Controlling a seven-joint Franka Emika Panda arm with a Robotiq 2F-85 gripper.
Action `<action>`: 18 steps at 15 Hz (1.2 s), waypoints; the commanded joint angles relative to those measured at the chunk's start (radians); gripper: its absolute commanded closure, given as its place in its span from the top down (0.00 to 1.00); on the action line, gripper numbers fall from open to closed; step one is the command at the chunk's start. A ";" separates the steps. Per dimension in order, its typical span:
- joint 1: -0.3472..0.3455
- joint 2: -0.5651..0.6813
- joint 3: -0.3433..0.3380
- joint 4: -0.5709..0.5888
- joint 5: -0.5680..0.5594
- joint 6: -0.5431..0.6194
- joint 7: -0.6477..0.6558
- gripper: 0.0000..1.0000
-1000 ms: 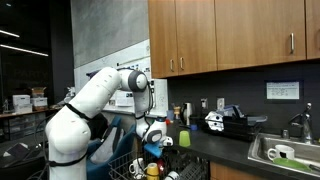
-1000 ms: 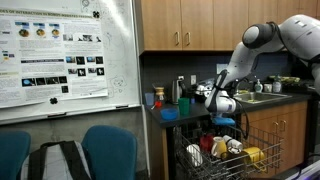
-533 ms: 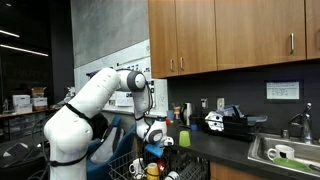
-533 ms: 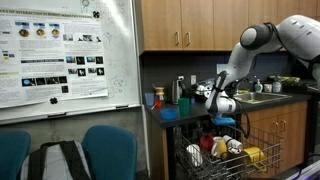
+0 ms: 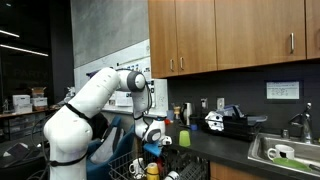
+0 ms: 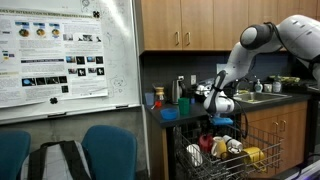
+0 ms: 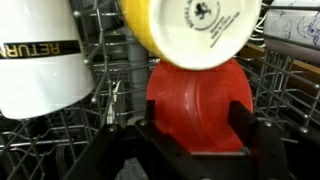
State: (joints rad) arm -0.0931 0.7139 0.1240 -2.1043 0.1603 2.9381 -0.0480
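Observation:
In the wrist view a red plastic cup (image 7: 200,100) lies on its side in a wire dish rack (image 7: 110,120). My gripper (image 7: 197,125) straddles it, with the dark fingers (image 7: 150,118) at its two sides, not yet shut on it. A yellow mug (image 7: 190,30) leans just above the red cup, and a white mug (image 7: 40,55) with black lettering stands to the left. In both exterior views the arm reaches down so that the gripper (image 5: 152,140) (image 6: 222,112) sits at the top of the pulled-out rack (image 6: 225,155).
The dish rack (image 5: 140,168) holds several dishes and juts out below the dark counter (image 6: 190,108). A green cup (image 5: 184,138) and bottles stand on the counter, with a sink (image 5: 285,152) further along. Wooden cabinets (image 5: 230,35) hang overhead. Blue chairs (image 6: 105,150) stand beside the rack.
The arm has stayed almost still over the rack. The fingers have begun to draw in toward the red cup's sides.

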 commanded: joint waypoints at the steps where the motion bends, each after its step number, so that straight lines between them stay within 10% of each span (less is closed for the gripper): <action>1: 0.002 0.069 0.009 0.047 -0.006 -0.001 0.011 0.44; 18: -0.178 0.006 0.210 -0.031 0.025 0.038 -0.116 0.25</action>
State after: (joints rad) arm -0.2467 0.7075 0.2585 -2.1256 0.1604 2.9519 -0.1360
